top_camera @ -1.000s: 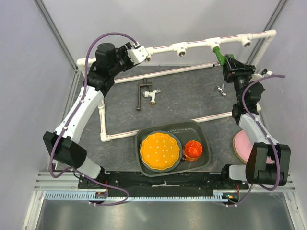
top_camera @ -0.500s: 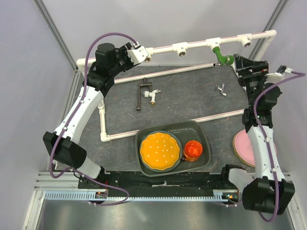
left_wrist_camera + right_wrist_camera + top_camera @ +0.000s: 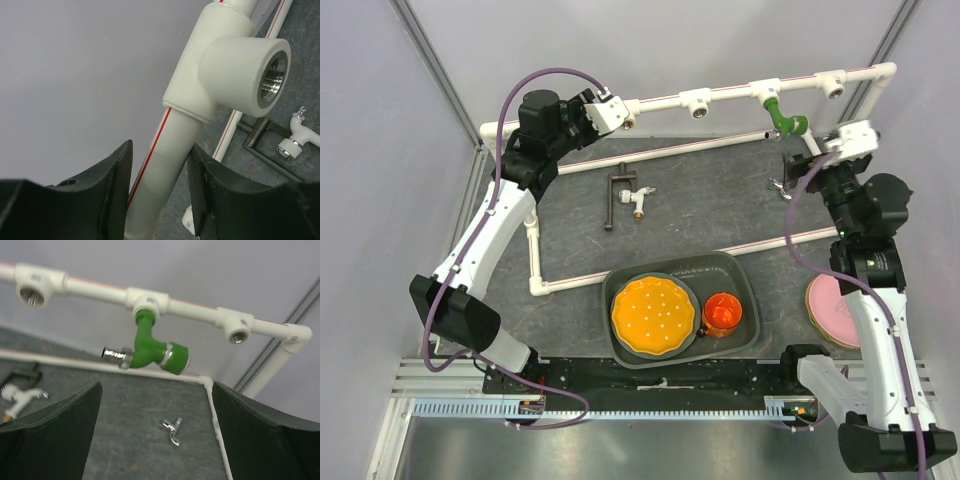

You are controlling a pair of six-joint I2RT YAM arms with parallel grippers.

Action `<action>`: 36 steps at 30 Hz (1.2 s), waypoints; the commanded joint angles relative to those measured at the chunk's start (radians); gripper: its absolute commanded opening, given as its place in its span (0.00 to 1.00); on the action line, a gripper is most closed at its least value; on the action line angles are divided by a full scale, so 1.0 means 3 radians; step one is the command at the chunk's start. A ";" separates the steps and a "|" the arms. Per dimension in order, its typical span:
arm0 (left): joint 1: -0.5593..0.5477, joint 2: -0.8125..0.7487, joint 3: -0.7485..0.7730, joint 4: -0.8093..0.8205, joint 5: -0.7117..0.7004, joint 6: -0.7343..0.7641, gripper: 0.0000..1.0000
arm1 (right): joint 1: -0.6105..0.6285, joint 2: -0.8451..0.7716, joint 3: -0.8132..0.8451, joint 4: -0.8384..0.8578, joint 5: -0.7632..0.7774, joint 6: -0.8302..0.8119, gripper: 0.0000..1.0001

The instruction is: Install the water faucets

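A green faucet (image 3: 781, 119) (image 3: 150, 352) hangs from a tee of the white PVC pipe frame (image 3: 730, 90), silver tip pointing left in the right wrist view. My right gripper (image 3: 807, 160) (image 3: 156, 390) stands wide open, empty, a little way back from it. A tiny silvery faucet (image 3: 780, 187) (image 3: 171, 431) lies on the mat below it. The black-handled white-and-brass faucet (image 3: 633, 197) (image 3: 299, 134) lies on the mat at centre left. My left gripper (image 3: 620, 112) (image 3: 159, 150) is shut on the top pipe just below an empty tee socket (image 3: 245, 75).
A grey tray (image 3: 745, 275) near the front holds an orange plate (image 3: 654, 316) and an orange cup (image 3: 724, 313). A pink plate (image 3: 830, 305) lies at the right, under my right arm. Lower pipe rails (image 3: 670, 150) cross the dark mat.
My right gripper has opened, let go of the green faucet and drawn back towards the near right. The faucet stays in its tee. The left arm has not moved.
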 commanded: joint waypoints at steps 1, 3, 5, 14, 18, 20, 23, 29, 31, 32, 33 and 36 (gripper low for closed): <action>-0.0007 -0.0085 -0.0039 -0.0191 0.0074 -0.0387 0.02 | 0.0368 0.0119 0.0179 -0.0562 0.0314 -0.1560 0.98; -0.0007 -0.0079 -0.0034 -0.0191 0.0074 -0.0387 0.02 | 0.0460 0.0242 0.0231 -0.0609 0.0453 -0.1654 0.98; -0.0012 -0.0074 -0.0039 -0.0196 0.0074 -0.0392 0.02 | 0.0506 0.0314 0.0318 -0.0634 0.0556 -0.1833 0.98; -0.0012 -0.0049 -0.0004 -0.0191 0.0074 -0.0392 0.02 | 0.0864 0.0784 0.0533 -0.0395 0.1179 -0.2461 0.98; -0.0017 -0.0054 -0.0014 -0.0191 0.0048 -0.0382 0.02 | 0.0910 0.0892 0.0431 0.0025 0.1425 -0.2590 0.98; -0.0012 -0.0064 -0.0019 -0.0196 0.0038 -0.0377 0.02 | 0.0910 0.0978 0.0441 0.0107 0.1461 -0.2605 0.98; -0.0017 -0.0059 -0.0024 -0.0201 0.0023 -0.0371 0.02 | 0.0915 0.1030 0.0405 0.0373 0.1482 -0.2595 0.95; -0.0017 -0.0054 -0.0024 -0.0196 0.0033 -0.0371 0.02 | 0.0921 0.1127 0.0425 0.0404 0.1441 -0.2498 0.81; -0.0017 -0.0054 -0.0029 -0.0191 0.0033 -0.0377 0.02 | 0.0921 0.1127 0.0441 0.0333 0.1370 -0.2254 0.69; -0.0017 -0.0054 -0.0029 -0.0191 0.0033 -0.0377 0.02 | 0.0921 0.1127 0.0456 0.0297 0.1288 -0.2146 0.65; -0.0012 -0.0054 -0.0029 -0.0191 0.0038 -0.0382 0.02 | 0.0921 0.1127 0.0461 0.0276 0.1247 -0.2034 0.54; -0.0012 -0.0054 -0.0034 -0.0191 0.0048 -0.0387 0.02 | 0.0921 0.1107 0.0446 0.0215 0.1073 -0.1452 0.33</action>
